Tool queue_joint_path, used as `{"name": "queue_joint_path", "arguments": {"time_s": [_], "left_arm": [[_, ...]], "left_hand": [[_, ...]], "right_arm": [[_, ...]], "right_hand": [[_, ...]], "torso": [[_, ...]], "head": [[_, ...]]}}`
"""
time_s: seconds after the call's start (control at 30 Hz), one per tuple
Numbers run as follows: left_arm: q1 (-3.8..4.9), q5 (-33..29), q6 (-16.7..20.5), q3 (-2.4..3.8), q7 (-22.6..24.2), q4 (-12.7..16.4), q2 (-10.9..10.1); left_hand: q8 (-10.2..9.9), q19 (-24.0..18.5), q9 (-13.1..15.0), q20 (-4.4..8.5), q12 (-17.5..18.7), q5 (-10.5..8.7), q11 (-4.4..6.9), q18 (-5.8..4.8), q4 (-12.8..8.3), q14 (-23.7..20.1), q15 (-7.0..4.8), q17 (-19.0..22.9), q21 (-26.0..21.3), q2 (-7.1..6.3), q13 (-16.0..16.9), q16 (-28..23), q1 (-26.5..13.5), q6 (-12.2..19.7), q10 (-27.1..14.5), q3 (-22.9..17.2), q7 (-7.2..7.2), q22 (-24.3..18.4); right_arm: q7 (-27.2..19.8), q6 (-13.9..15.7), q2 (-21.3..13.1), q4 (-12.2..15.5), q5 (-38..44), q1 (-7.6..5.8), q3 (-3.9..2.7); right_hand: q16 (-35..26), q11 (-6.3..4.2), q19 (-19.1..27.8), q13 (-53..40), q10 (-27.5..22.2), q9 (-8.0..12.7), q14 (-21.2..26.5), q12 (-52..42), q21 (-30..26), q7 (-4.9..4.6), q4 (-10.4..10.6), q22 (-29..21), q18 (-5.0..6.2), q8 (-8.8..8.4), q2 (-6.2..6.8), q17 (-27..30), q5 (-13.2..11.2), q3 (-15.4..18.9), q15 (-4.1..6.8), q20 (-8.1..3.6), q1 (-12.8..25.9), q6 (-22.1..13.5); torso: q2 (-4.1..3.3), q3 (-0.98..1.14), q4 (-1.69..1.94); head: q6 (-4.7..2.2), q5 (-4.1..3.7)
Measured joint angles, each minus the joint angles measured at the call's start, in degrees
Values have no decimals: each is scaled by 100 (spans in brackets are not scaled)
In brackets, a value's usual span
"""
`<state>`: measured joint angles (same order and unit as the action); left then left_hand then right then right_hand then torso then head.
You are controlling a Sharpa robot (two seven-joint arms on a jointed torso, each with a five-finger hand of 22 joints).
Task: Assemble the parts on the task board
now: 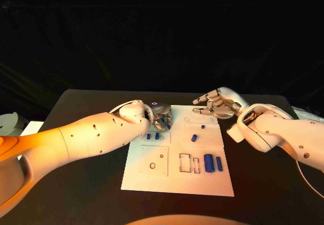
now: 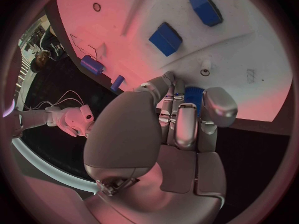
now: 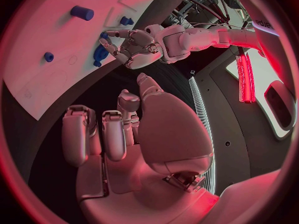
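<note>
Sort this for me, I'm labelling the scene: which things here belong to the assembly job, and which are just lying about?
Job:
task board
large blue cylinder, slimmer blue part beside it
blue part mid-board
small blue part near the far edge
blue parts by the left hand
right hand, off the board

Lying about:
black table
white object at the table's left edge

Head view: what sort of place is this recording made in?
Most likely a robotics lab test bench: a black table against a dark backdrop, a white task board with small blue parts, and the left hand and right hand over it.
</note>
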<state>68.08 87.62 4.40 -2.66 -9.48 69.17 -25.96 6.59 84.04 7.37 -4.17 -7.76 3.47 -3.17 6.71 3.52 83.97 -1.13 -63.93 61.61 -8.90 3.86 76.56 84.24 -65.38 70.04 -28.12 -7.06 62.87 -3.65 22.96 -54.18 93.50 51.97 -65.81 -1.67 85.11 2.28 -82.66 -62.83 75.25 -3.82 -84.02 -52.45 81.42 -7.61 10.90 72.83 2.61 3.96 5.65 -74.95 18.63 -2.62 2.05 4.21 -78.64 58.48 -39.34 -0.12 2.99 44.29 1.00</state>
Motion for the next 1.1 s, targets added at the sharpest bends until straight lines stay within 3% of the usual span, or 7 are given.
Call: {"name": "queue_joint_path", "arguments": {"time_s": [0.27, 0.63, 0.87, 1.1], "left_arm": [[-47, -70, 148, 34, 6, 150, -150], [-39, -436, 490, 255, -26, 683, -656], [-36, -657, 554, 282, -103, 892, -980], [-37, -788, 531, 283, -175, 957, -1118]], "left_hand": [[-1, 0, -15, 0, 28, -3, 0, 1, -33, 0, 0, 14, 0, -23, 3, 0, -37, -25, 40, -32, -9, -21], [-21, 0, -24, 0, 65, 24, -20, 1, -35, 0, 0, 14, 2, -23, 2, 0, -83, -66, 60, -65, -9, 24], [-22, 0, -23, 0, 83, 24, 0, 0, -52, 0, 0, 23, 29, -46, 2, 27, -105, -66, 80, -82, -9, 47], [-22, 0, -23, 0, 94, 24, -20, 1, -52, 0, 0, 23, 29, -70, 2, 27, -128, -66, 102, -82, -9, 54]], "right_arm": [[-1, -4, 6, -7, 0, 0, 1], [-1, -10, 10, -32, -2, 0, 1], [-1, -13, 7, -45, -3, 3, 1], [-1, -16, 6, -49, -3, 11, 1]], "right_hand": [[0, 0, 0, 0, 0, 0, 0, 0, 0, 0, 0, 0, 0, 0, 0, 1, 0, 0, 0, 0, 0, 0], [0, 0, 0, 0, 0, 0, 0, 0, 0, 0, 0, 0, 0, 0, 0, 1, 0, 0, 0, 0, 0, 0], [0, 0, 0, 0, 0, 0, 0, 0, 0, 0, 0, 0, 0, 0, 0, 2, 0, 0, 0, 0, 0, 0], [0, 1, 0, -1, 0, 0, 0, 0, 0, 0, 0, 0, 0, 0, 0, 2, 0, 0, 0, 0, 0, 0]], "torso": [[3, -1, -2], [10, 3, 11], [10, 2, 20], [7, -4, 16]], "head": [[-20, 3], [-59, -1], [-65, 4], [-52, 27]]}}
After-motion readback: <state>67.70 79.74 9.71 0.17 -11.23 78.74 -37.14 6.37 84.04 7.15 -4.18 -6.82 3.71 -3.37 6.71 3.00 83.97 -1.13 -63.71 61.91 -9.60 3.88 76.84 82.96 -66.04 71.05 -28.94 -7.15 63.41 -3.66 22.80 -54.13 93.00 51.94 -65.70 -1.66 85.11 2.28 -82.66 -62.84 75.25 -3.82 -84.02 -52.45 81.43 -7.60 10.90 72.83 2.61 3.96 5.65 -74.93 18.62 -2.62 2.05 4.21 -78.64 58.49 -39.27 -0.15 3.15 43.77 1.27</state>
